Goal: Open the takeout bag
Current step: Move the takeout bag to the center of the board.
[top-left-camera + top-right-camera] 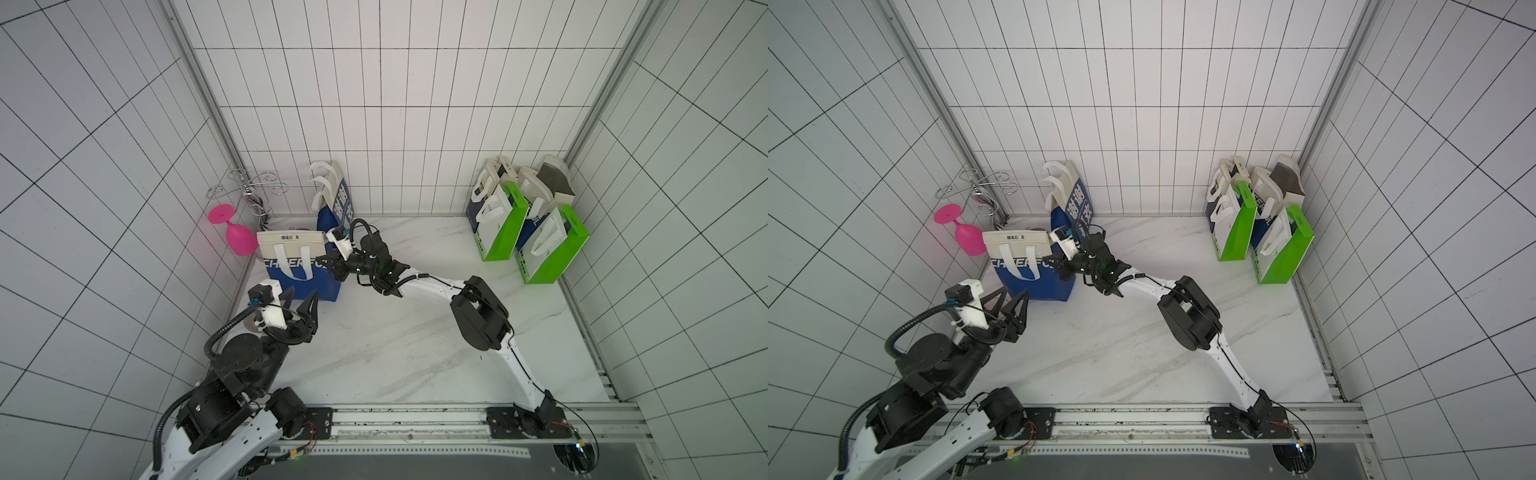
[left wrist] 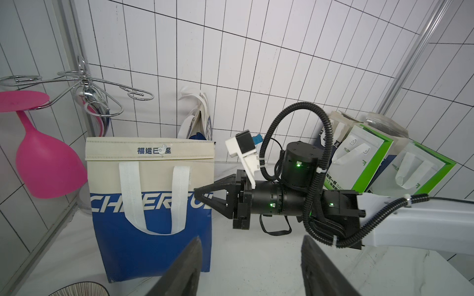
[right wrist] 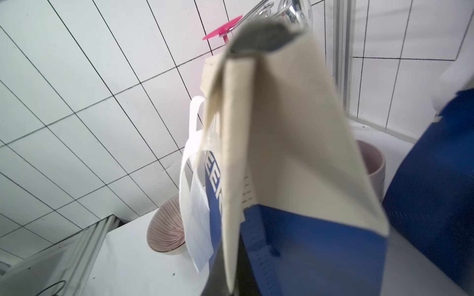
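Observation:
The takeout bag (image 1: 299, 266) (image 1: 1025, 266) stands upright at the left back of the table, blue below and cream above, with white handles hanging down its front. Its top flap (image 2: 150, 150) is folded shut. My right gripper (image 1: 331, 266) (image 1: 1055, 264) (image 2: 198, 192) reaches in from the right and is shut on the bag's right side edge; in the right wrist view a cream fold (image 3: 230, 179) runs down between the dark fingers (image 3: 218, 279). My left gripper (image 1: 301, 300) (image 1: 1013, 300) (image 2: 251, 246) hovers open high in front of the bag, touching nothing.
A pink goblet (image 1: 239, 241) hangs from a wire rack (image 1: 245, 189) in the back left corner. Another blue bag (image 1: 334, 199) stands behind. Green and white bags (image 1: 528, 232) cluster at the back right. A ribbed bowl (image 3: 166, 228) and a cup (image 3: 372, 164) sit beside the takeout bag.

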Tool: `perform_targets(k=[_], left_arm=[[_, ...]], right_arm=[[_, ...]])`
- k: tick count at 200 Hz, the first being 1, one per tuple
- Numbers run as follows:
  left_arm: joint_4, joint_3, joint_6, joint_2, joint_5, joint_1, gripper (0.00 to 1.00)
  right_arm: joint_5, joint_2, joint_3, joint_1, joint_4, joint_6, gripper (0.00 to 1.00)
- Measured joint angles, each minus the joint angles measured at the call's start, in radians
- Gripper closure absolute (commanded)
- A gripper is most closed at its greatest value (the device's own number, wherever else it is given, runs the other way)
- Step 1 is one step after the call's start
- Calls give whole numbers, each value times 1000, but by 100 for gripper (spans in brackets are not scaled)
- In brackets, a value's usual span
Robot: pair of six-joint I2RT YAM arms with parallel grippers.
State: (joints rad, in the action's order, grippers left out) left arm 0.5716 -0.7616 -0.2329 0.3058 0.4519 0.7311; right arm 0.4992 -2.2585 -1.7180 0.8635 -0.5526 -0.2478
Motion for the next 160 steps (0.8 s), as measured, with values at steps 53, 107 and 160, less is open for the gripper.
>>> perform_targets(k=[53,107,160], left_arm=[[-120,116,18,-15,-148,0,33],[-292,260,8,3,-261,0,33],[-523,460,-23,-2,-335,0,26]], right_arm=[[-55,372,623,-26,-205,29,100],[-131,736,1000,-46,-184,48,100],[-209,1118,1209,-61,26,64,100]])
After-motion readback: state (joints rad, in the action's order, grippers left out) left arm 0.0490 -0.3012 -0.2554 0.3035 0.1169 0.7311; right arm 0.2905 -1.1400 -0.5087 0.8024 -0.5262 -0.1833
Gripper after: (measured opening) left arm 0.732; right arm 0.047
